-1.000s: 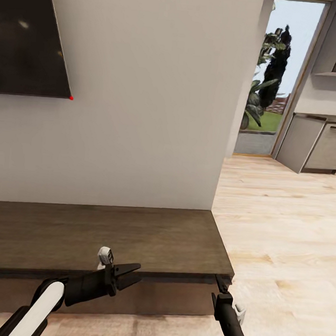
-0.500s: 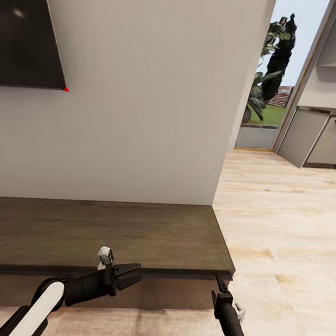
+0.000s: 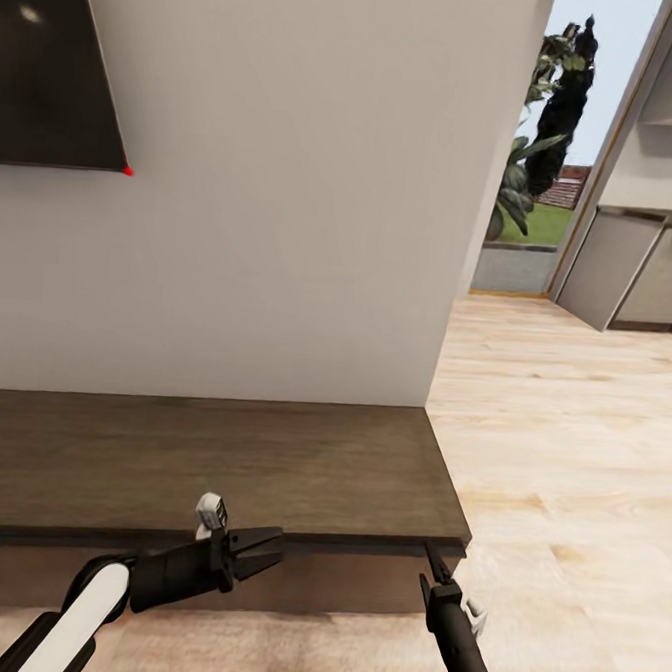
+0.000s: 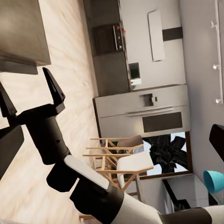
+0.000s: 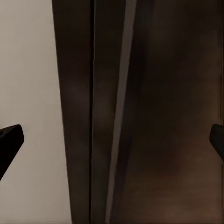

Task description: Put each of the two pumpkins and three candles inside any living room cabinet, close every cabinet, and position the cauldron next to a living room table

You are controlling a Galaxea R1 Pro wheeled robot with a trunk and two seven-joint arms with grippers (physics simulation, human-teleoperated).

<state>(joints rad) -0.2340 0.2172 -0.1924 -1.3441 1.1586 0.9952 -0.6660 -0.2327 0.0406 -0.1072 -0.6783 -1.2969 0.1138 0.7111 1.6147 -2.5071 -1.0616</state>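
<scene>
Low in the head view, left of centre, the left end effector (image 3: 266, 549) hangs released, its two dark fingers spread and empty, pointing toward the frame's right just in front of the cabinet's front edge. Toward the lower right of that view the right end effector (image 3: 433, 563) points up at the cabinet's right corner; its fingers look close together there, yet in the right wrist view the two fingertips (image 5: 10, 140) sit at opposite edges of the frame, spread wide with nothing between them, facing the dark wood close up. In the left wrist view the right end effector (image 4: 30, 95) also shows its fingers parted.

Beyond both, the cabinet (image 3: 217, 463), a long low dark-brown unit, runs across the lower half of the frame against a pale wall (image 3: 286, 192). A dark screen (image 3: 50, 55) fills the upper left corner. Light wood floor (image 3: 569, 443) stretches away on the right toward a doorway with plants (image 3: 547, 120) and grey kitchen units (image 3: 641, 277) in the upper right.
</scene>
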